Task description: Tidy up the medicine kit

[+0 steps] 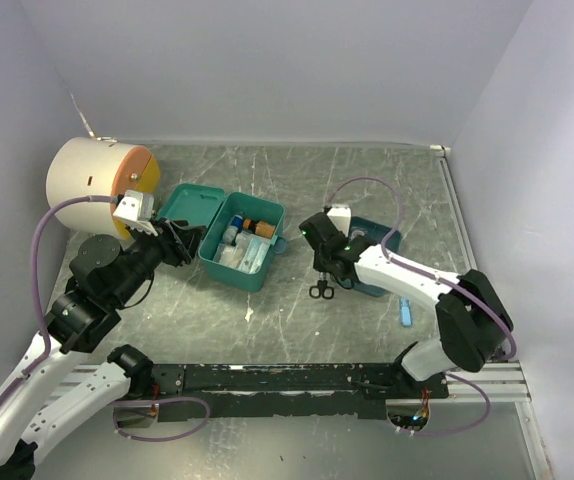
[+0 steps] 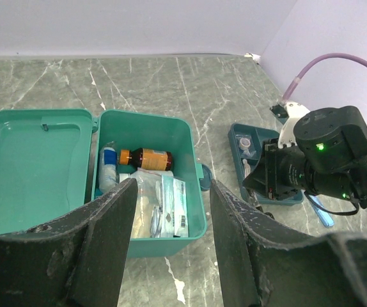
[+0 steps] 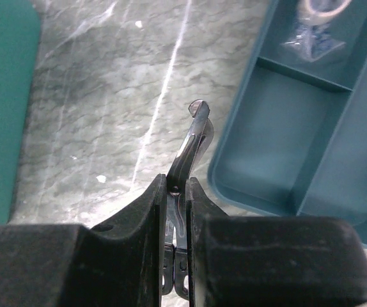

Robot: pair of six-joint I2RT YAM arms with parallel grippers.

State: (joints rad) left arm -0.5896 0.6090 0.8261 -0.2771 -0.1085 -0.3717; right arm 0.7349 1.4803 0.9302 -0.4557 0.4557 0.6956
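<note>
Inspection finding: we note the medicine kit (image 1: pixel 229 277) standing on the table (image 1: pixel 367 190) left of centre, its lid lying open on its left side. A brown bottle (image 2: pixel 146 158) and sealed packets lie inside. The left claw (image 1: pixel 192 240) hangs just left of the kit, released, fingers partly open. The right claw (image 3: pixel 177 182) is clenched on small scissors (image 3: pixel 193 134), whose curved tip lies just beside the divided tray (image 3: pixel 279 147). The tray sits right of the kit and apart from it.

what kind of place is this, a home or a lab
Probably a robot lab cell: plain pale walls enclose a marble-patterned table, two arms are bolted to a rail at its edge, and a medicine kit sits open.
</note>
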